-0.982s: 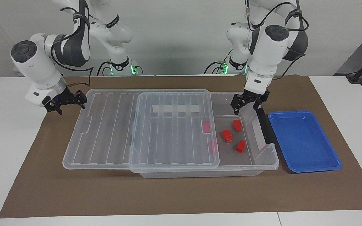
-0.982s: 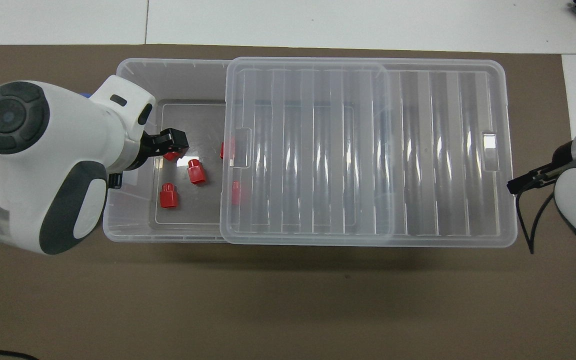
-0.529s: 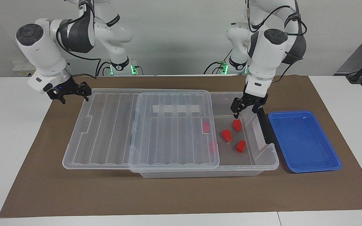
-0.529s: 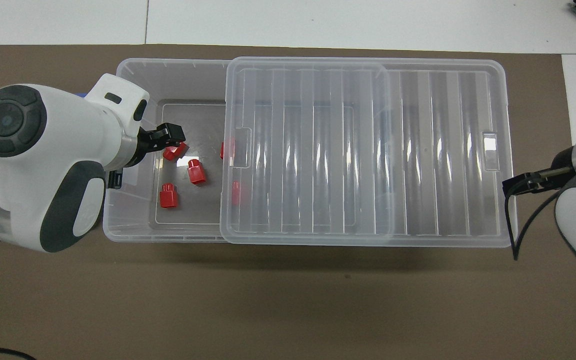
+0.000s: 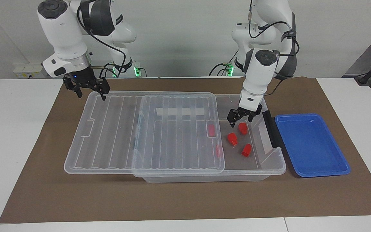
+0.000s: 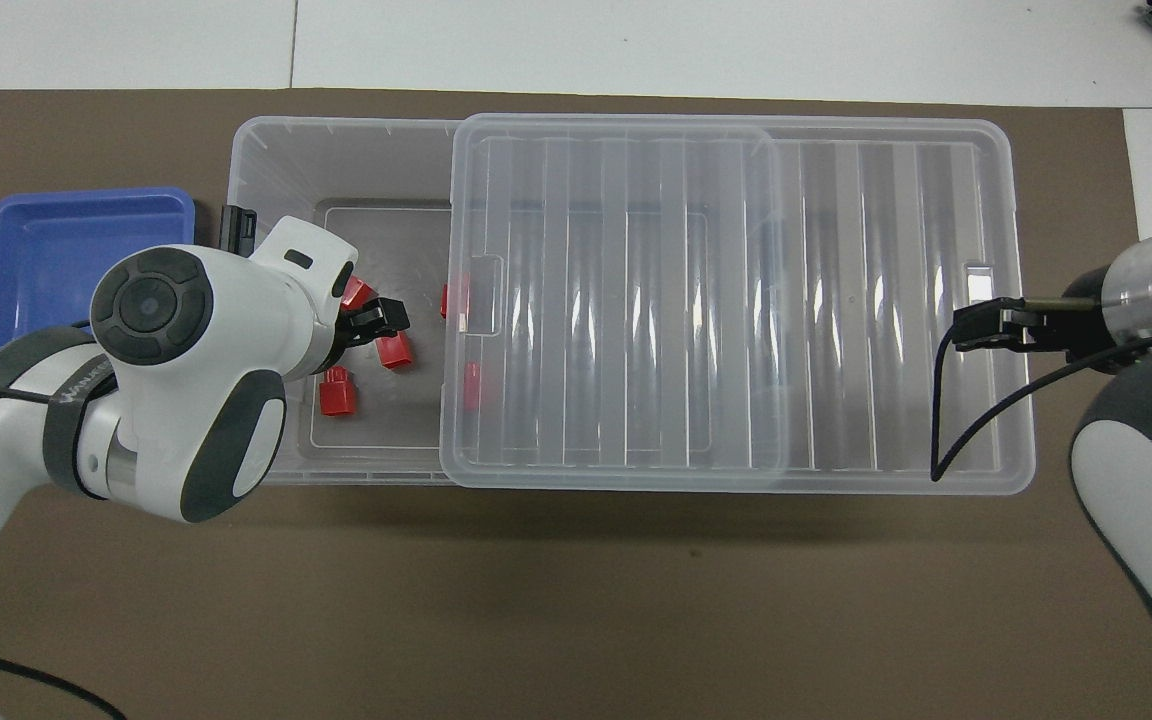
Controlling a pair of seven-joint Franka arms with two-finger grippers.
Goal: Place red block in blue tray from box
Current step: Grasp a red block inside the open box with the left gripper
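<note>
Since a second ago we're lowering our left gripper [image 5: 241,117], jaws wide, onto a red block [image 5: 242,128] inside the box [image 5: 271,162]; right gripper [image 5: 90,89], also spread, is swinging over the lid [image 5: 114,135].

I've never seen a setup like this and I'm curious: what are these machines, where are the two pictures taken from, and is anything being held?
Two robot arms stand at a table. One picture faces them from across it; the other looks down from above their end. A clear box, its lid slid partway off, holds small red blocks. A blue tray, holding nothing, sits beside it. The left gripper hangs open inside the box, just above a red block. The right gripper waits, open, over the lid's end. Neither holds anything.
</note>
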